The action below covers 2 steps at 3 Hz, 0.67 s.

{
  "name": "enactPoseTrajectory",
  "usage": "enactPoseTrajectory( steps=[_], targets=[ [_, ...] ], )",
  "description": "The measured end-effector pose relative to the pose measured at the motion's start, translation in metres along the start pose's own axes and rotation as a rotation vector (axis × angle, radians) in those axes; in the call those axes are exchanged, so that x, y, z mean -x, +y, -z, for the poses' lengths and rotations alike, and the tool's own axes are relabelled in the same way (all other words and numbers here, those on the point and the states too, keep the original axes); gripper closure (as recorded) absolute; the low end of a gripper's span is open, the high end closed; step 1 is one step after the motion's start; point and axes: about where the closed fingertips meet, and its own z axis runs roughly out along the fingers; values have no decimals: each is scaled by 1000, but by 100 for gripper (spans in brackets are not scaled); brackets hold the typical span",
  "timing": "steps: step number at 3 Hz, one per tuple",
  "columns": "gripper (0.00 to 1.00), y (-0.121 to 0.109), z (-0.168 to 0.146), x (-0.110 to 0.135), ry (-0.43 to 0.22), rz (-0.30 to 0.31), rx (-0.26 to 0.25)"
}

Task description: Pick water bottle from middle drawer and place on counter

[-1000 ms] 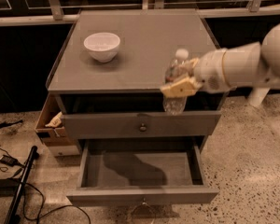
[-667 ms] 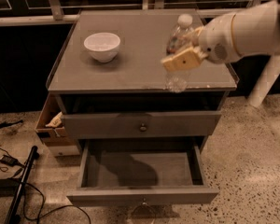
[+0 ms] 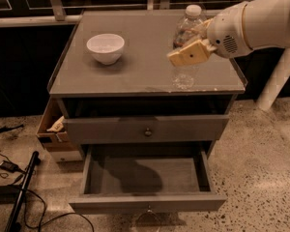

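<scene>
- Since a second ago, the water bottle [image 3: 184,33] has been carried from in front of the cabinet's upper edge to a place over the counter [image 3: 145,62], on its right side.
- The gripper [image 3: 191,41] is seen above the right part of the counter, reached in from the right on a white arm [image 3: 261,21].
- The fingers [image 3: 189,54] are closed around the bottle's middle, one tan pad lying across its front; the bottle is gripped firmly and held almost upright, its white cap at the top.
- The bottle's clear base is seen near the counter's front right edge; whether it is touching the surface cannot be told.
- A white bowl [image 3: 105,47] is set on the left part of the counter, well apart from the bottle.
- The middle drawer [image 3: 145,175] is pulled out below, and only its grey floor is seen.
- The drawer above [image 3: 147,129], with its round knob, is pushed nearly shut.
- A cardboard box [image 3: 50,129] is seen beside the cabinet on the left.
</scene>
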Motion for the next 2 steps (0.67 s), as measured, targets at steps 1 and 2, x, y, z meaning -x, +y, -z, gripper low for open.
enactPoseTrajectory(
  steps=[1,2],
  targets=[
    [100,-24,-10,2,-5,-42,-17],
    [100,-48,-28,7,-28,-79,-23]
  ],
)
